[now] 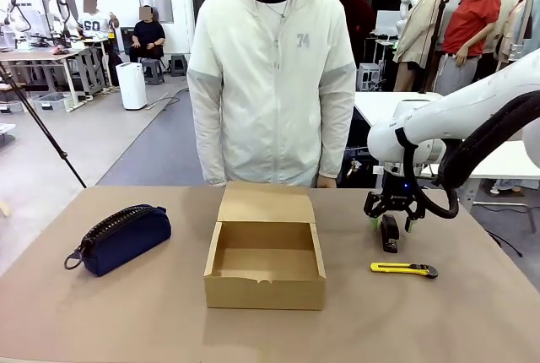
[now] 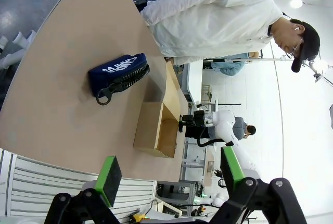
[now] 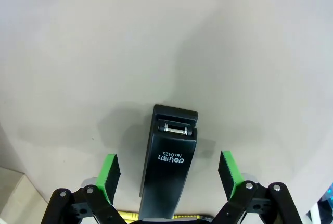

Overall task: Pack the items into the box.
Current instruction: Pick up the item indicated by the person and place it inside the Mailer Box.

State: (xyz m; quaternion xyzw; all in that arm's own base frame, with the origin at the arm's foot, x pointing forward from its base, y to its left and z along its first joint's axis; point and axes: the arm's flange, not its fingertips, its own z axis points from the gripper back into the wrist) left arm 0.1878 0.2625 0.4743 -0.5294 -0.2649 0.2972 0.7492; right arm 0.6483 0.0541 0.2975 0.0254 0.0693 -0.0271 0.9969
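Note:
The open cardboard box point(image 1: 265, 265) sits mid-table with its flap lid laid back toward the person; it also shows in the left wrist view as a brown box point(image 2: 154, 130). A navy zippered pouch point(image 1: 121, 237) lies to its left, seen too as the pouch point(image 2: 118, 72). Right of the box lie a black stapler point(image 1: 389, 233) and a yellow utility knife point(image 1: 403, 269). My right gripper point(image 1: 393, 214) hangs open directly over the stapler point(image 3: 169, 165), whose body lies between the green pads point(image 3: 108, 173) without touching them. My left gripper point(image 2: 167, 174) is open and holds nothing, well back from the table.
A person in a white jacket point(image 1: 272, 84) stands at the table's far edge behind the box. The brown tabletop point(image 1: 126, 312) is bare in front of the pouch and the box. Other tables and people are farther back.

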